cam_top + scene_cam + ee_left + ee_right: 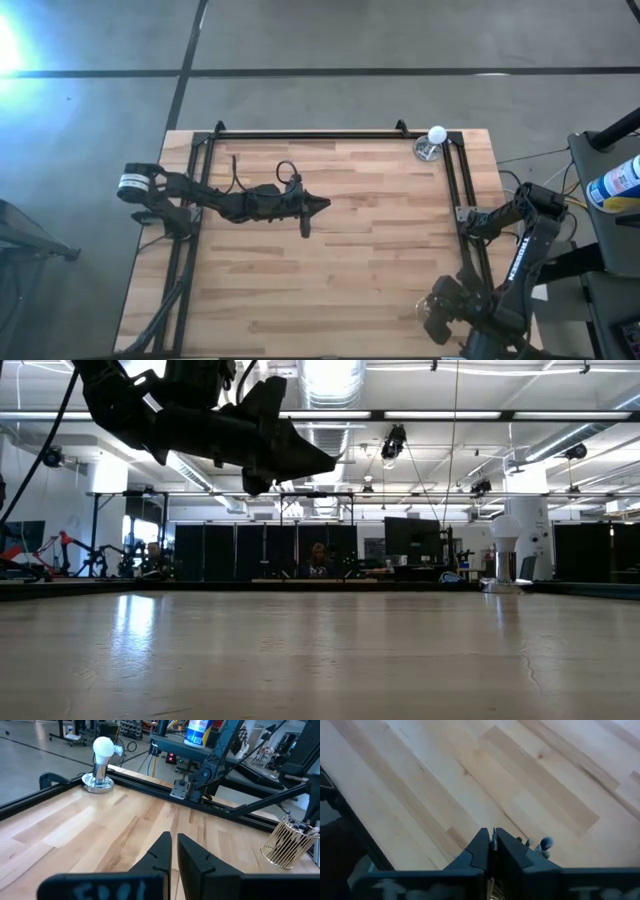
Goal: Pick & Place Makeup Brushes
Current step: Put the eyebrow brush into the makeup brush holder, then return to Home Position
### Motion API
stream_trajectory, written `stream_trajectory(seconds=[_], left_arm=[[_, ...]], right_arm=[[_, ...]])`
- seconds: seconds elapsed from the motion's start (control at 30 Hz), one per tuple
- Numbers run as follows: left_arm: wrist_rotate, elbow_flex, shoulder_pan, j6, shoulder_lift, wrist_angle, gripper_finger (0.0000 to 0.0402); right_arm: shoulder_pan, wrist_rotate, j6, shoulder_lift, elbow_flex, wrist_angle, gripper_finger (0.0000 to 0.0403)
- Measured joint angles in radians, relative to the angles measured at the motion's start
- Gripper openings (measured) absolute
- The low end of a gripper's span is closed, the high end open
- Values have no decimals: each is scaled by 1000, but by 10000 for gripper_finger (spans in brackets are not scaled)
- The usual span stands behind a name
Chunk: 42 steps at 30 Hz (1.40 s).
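My right gripper (493, 838) hangs over the table's near right corner (440, 312), all but shut and empty. Just past its fingers several small bristle tips (545, 842) of brushes show. In the left wrist view a gold wire holder (289, 844) stands near the right rail with several dark brushes (300, 826) upright in it. In the high view the right arm hides the holder. My left gripper (320, 205) (174, 846) is held level, high above the middle of the table, shut with nothing between its fingers. My right gripper holds no makeup brush between its two fingertips, where only a thin pale strip (493, 834) shows. The fingers slant down toward the table.
A white ball-topped object on a silver base (433, 141) (102, 766) stands at the far right corner. Black rails (455, 190) frame the wooden table. A blue and white bottle (615, 184) stands off the table to the right. A person sits far off in the room (318, 560).
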State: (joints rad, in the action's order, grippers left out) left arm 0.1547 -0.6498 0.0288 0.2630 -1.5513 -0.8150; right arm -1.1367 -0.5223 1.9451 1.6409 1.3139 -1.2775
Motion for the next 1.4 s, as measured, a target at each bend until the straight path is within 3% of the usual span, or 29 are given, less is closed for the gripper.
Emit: stream_trajectory(seconds=[0.3,0.4,0.53,0.73,0.9,0.97,1.07,1.2,1.4], left_arm=[[-1,0,4,19,0,1,22],[-45,0,15,24,0,0,21],[-89,0,28,19,0,0,14],[-159,2,56,-21,18,1,1],[-229,10,63,-88,56,-1,0],[-255,24,68,-111,80,0,0],[-274,56,72,-135,126,-2,0],[-297,130,93,-140,210,-36,0],[-303,257,143,-138,353,-49,0]], right_arm=[[0,120,-26,-2,-3,-7,111],[0,146,-43,-5,31,-53,145],[6,143,-193,-30,84,-69,165],[81,-6,-545,-102,81,-1,112],[232,-26,-994,-233,-15,251,25],[307,-10,-1173,-292,-69,369,13],[439,68,-1413,-384,-172,561,8],[647,294,-1697,-474,-335,879,8],[953,578,-1966,-510,-491,1208,8]])
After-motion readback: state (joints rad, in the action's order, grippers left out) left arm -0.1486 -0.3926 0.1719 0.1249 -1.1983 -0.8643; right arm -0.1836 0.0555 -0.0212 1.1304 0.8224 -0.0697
